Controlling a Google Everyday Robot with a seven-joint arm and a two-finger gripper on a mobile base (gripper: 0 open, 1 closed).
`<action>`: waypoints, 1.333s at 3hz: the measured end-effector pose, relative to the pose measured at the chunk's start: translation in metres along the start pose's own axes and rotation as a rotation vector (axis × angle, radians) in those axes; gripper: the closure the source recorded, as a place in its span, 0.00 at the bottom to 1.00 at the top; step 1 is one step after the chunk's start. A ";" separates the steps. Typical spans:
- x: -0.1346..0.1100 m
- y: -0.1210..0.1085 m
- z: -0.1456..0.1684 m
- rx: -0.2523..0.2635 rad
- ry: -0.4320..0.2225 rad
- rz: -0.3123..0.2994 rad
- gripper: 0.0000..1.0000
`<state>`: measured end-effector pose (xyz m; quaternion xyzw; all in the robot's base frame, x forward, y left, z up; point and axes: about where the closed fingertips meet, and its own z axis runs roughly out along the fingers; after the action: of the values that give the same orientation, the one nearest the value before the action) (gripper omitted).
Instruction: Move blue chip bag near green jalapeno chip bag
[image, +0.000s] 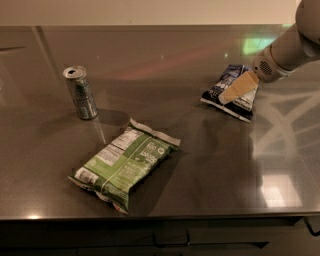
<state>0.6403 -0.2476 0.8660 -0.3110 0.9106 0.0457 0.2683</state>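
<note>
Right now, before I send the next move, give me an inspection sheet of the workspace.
Surface: dark glossy table, with light reflections at the right.
Job's things: blue chip bag lies flat at the right rear; green jalapeno chip bag lies flat at the front left, well apart from it.
Clutter: one drink can stands upright at the left, its top opened.
Grippers: gripper is over the blue chip bag; whether it touches the bag cannot be told. Its arm comes in from the upper right.
Cables: nothing seen.
Surroundings: pale wall behind the table, dark drawer fronts below its front edge.
</note>
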 end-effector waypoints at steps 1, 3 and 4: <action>0.007 0.001 0.005 -0.009 0.020 0.000 0.18; 0.009 0.008 0.004 -0.018 0.050 -0.052 0.65; 0.001 0.019 -0.007 -0.026 0.049 -0.109 0.88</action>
<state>0.6253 -0.2347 0.8694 -0.3649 0.8979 0.0352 0.2438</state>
